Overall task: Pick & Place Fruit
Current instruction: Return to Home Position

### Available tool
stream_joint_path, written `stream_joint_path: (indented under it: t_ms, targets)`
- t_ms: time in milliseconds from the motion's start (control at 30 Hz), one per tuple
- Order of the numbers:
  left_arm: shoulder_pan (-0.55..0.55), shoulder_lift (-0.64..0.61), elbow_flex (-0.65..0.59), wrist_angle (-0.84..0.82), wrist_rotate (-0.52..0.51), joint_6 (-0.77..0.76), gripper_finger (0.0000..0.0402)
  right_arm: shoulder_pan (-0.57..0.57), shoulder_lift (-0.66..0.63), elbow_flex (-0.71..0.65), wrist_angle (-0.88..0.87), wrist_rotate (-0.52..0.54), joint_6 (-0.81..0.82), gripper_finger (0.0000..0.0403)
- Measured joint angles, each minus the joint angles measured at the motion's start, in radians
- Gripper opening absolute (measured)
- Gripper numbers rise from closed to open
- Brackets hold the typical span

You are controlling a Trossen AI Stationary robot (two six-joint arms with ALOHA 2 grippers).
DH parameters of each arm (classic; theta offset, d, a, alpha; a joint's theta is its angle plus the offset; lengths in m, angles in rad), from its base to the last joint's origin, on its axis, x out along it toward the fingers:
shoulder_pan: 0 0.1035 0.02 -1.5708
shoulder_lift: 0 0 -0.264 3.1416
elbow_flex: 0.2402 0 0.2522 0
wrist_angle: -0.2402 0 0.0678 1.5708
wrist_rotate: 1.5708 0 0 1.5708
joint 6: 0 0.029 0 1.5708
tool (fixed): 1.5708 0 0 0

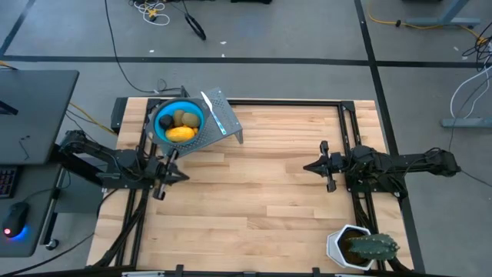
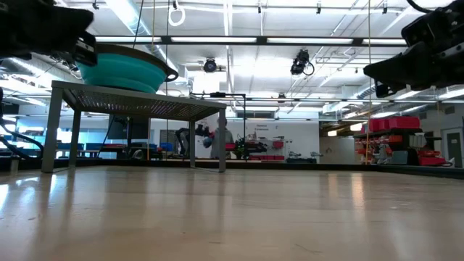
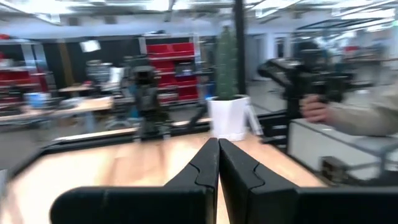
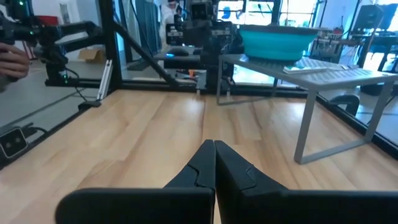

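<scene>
Left tool (image 1: 181, 176), right tool (image 1: 307, 165): being held closed, empty | risk: shelf (image 1: 231, 125) being crowded by left tool; careless swing could spill fruit (image 1: 181, 133).

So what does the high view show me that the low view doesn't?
Only the high view: the fruit inside the blue strainer bowl, the knife beside it on the shelf, and the potted plant. Only the low view: the shelf's legs and the room behind. Both: the bowl on the shelf, the table, and the arms, with the left gripper just off the shelf and the right gripper over the table's right side.
</scene>
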State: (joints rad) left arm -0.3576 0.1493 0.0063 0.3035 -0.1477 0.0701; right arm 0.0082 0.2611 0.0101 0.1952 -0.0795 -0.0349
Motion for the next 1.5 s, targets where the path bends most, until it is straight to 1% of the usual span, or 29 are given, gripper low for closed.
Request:
stream_joint_path:
  t_ms: [67,133,367,1433,1500]
  targets:
    - [0.000,0.000,0.000,0.000,-0.049,0.012,0.0016,0.000,0.000,0.000,-0.003,0.000,0.000,0.0001]
    - [0.000,0.000,0.000,0.000,-0.076,0.016,0.0016,0.000,0.000,0.000,-0.005,0.000,0.000,0.0001]
    - [0.000,0.000,0.000,0.000,-0.115,0.031,0.0016,0.000,0.000,0.000,-0.010,0.000,-0.013,0.0001]
    - [0.000,0.000,0.000,0.000,-0.121,0.043,0.0016,0.000,0.000,0.000,-0.012,0.000,-0.018,0.0001]
    - [0.000,0.000,0.000,0.000,-0.121,0.043,0.0016,0.000,0.000,0.000,-0.008,0.000,-0.042,0.0001]
